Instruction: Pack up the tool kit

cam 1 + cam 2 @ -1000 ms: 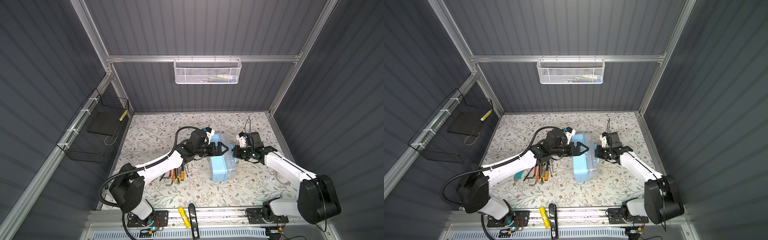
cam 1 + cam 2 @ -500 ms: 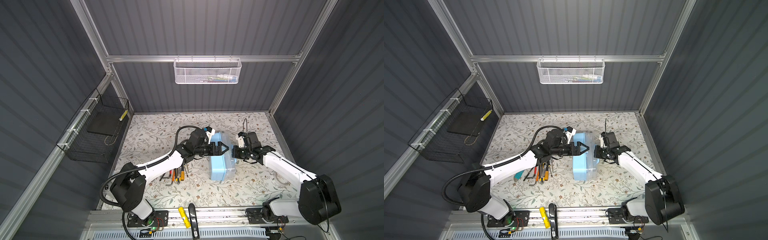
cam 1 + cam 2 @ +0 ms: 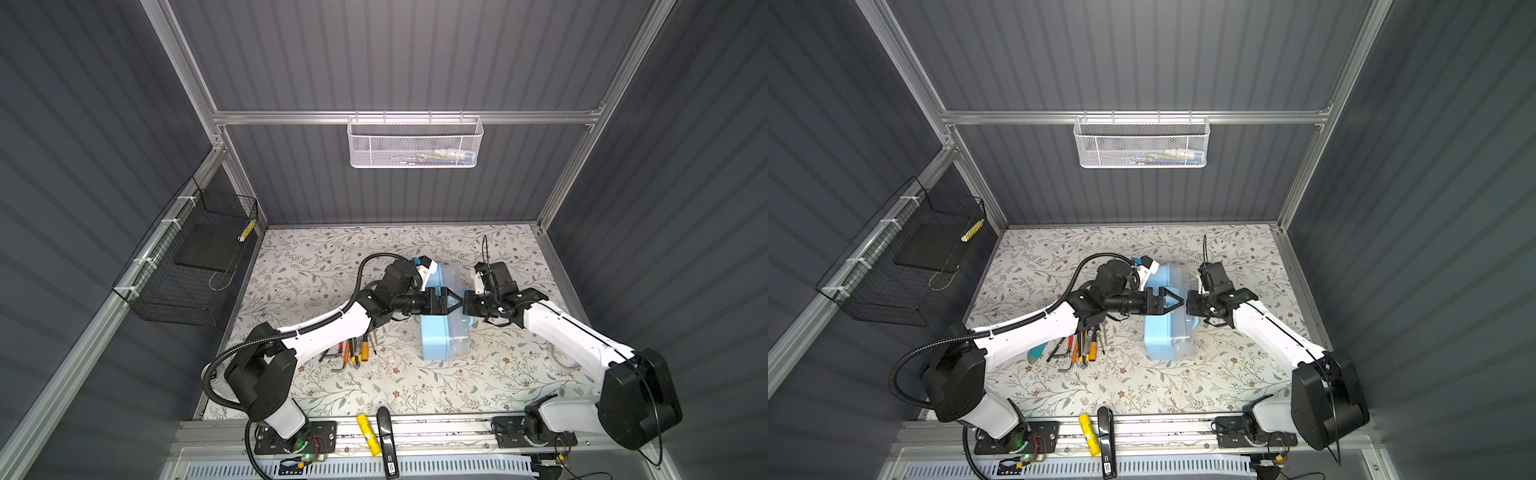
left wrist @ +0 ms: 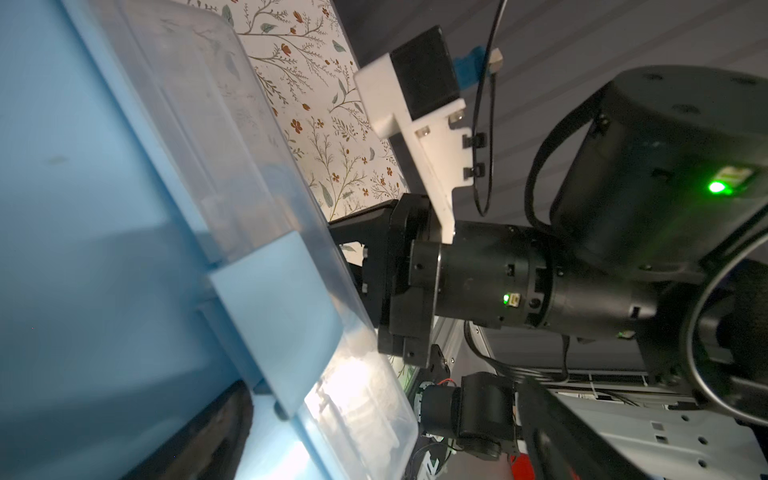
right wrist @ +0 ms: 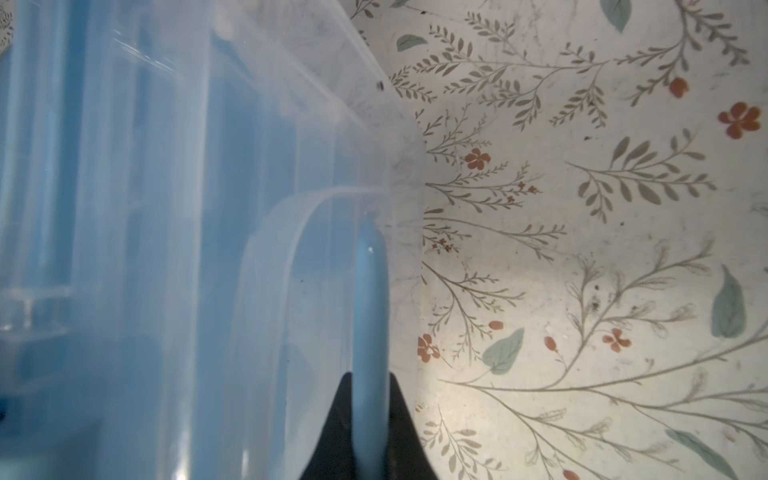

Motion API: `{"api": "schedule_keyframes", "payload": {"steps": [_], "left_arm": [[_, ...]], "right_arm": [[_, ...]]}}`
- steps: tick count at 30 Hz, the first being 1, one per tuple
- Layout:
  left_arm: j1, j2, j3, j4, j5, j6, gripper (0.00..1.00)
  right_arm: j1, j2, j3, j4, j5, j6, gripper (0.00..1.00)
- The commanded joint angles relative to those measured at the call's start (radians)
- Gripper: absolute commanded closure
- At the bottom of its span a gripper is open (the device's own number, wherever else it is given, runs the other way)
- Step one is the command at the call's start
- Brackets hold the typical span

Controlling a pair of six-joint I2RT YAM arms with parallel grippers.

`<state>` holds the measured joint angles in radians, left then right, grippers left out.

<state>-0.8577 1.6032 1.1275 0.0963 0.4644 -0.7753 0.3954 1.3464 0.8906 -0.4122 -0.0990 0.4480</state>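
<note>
The tool kit's light-blue case (image 3: pixel 440 345) (image 3: pixel 1163 340) sits mid-table, its clear lid (image 4: pixel 249 145) (image 5: pixel 166 208) turned toward the right arm. My right gripper (image 3: pixel 468 305) (image 3: pixel 1188 305) (image 5: pixel 370 415) is shut on the case's blue handle (image 5: pixel 372 291). My left gripper (image 3: pixel 455 301) (image 3: pixel 1177 300) (image 4: pixel 374 436) hangs open over the case's top, tips almost meeting the right gripper, next to the blue latch (image 4: pixel 282 311). Loose hex keys and screwdrivers (image 3: pixel 353 353) (image 3: pixel 1079 349) lie left of the case, under the left arm. A teal tool (image 3: pixel 1037 352) pokes out beside them.
A white mesh basket (image 3: pixel 415 141) (image 3: pixel 1142 143) hangs on the back wall. On the left wall there is a black wire basket (image 3: pixel 191 266) (image 3: pixel 905 270). A yellow tool (image 3: pixel 368 434) (image 3: pixel 1089 434) and a black one (image 3: pixel 386 440) (image 3: pixel 1105 442) lie on the front rail.
The two grippers have drawn closer together above the case, the left one reaching a little further right. The right stays shut on the handle; the case has barely shifted.
</note>
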Motion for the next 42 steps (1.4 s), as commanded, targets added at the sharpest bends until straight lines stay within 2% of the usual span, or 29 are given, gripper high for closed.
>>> {"api": "schedule_keyframes", "payload": {"steps": [1,4,8,11,21,26,37,42], "left_arm": [[-0.04,-0.002,0.0,0.106,0.151,-0.017,0.01],[-0.041,-0.017,0.03,-0.05,0.084,0.063,0.01],[-0.035,-0.052,0.096,-0.36,-0.144,0.221,0.01],[-0.01,-0.1,0.091,-0.442,-0.266,0.253,0.0],[0.09,-0.242,-0.01,-0.431,-0.32,0.262,0.01],[0.111,-0.285,-0.074,-0.4,-0.328,0.251,0.0],[0.119,-0.365,-0.187,-0.386,-0.372,0.232,0.0],[0.119,-0.431,-0.238,-0.401,-0.422,0.216,0.01]], "right_arm": [[0.032,0.013,0.013,0.029,0.013,-0.049,1.0],[0.031,0.001,0.013,0.029,0.035,-0.044,1.0],[0.027,-0.02,0.018,0.029,0.033,-0.029,1.0],[0.027,-0.037,0.038,-0.001,0.034,-0.018,1.0],[0.032,-0.085,0.111,-0.052,0.017,0.046,1.0],[0.071,-0.069,0.139,-0.053,0.054,0.082,1.0],[0.189,0.108,0.27,-0.079,0.084,0.14,1.0],[0.226,0.175,0.356,-0.131,0.129,0.116,1.0]]}}
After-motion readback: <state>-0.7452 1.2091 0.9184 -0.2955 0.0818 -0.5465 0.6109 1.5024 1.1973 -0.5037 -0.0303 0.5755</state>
